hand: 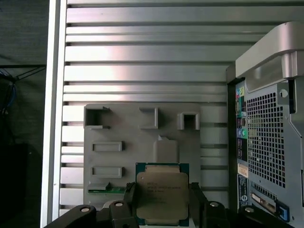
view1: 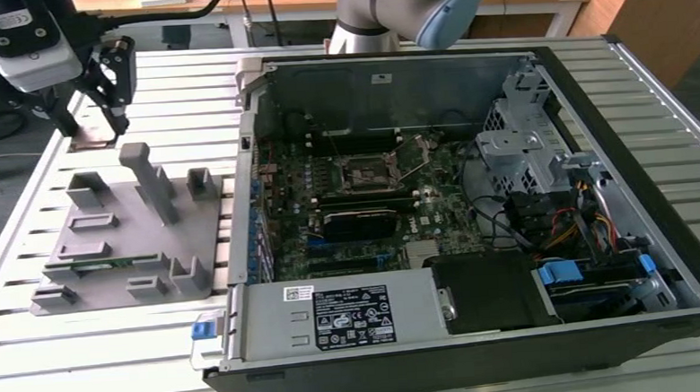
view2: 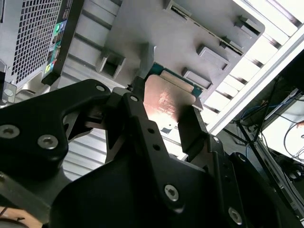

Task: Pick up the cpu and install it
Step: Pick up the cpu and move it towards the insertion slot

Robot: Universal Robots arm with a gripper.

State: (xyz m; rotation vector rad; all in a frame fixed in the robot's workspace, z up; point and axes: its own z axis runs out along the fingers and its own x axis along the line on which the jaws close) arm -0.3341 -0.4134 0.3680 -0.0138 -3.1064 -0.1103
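Item: cpu (hand: 161, 192), which we log pinched between the jaws, over the grey fixture tray (hand: 128, 135) on the slatted worktop (hand: 142, 71).

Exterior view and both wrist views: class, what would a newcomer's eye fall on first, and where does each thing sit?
The open computer case dominates the exterior view, its green motherboard laid bare. At the exterior view's left, the claw hangs above a grey holder tray. In both wrist views the shiny cpu sits gripped between the claw's fingers.
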